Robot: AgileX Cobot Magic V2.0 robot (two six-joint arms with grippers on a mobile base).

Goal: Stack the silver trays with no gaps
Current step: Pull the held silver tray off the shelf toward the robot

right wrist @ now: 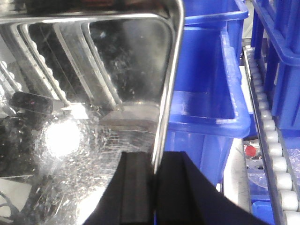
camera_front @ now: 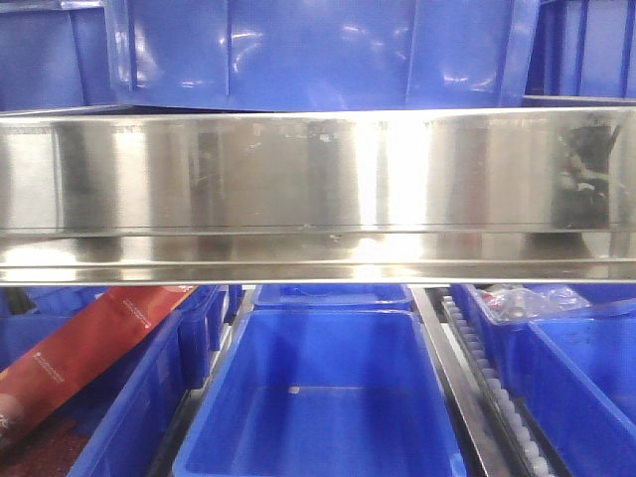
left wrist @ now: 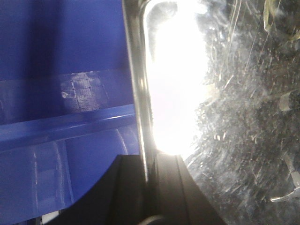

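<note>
Left wrist view: left gripper [left wrist: 149,164] at the bottom edge, its two black fingers [left wrist: 126,187] closed on the thin out-turned rim of a silver tray [left wrist: 234,140]. The rim runs upright through the frame. The tray face is scratched, with strong glare beside the rim, and a blue bin wall [left wrist: 65,117] lies behind on the left. Right wrist view: right gripper [right wrist: 154,164] is clamped the same way, black fingers [right wrist: 133,187] pinching the rim of the silver tray [right wrist: 93,93] just below a rounded corner. The tray bottom mirrors a bright lamp spot and ribbed shapes. It cannot be told whether both arms hold the same tray. Beyond that rim are a deep blue bin [right wrist: 206,93] and a white roller track [right wrist: 272,150]. Front view: nearest is a blue centre bin [camera_front: 318,397], with nothing visible in it. A red packet [camera_front: 89,348] lies in the left bin and clear plastic bags [camera_front: 517,303] in the right one. Above them a shiny steel rail [camera_front: 318,189] spans the frame, with more blue crates [camera_front: 318,50] behind it.
</note>
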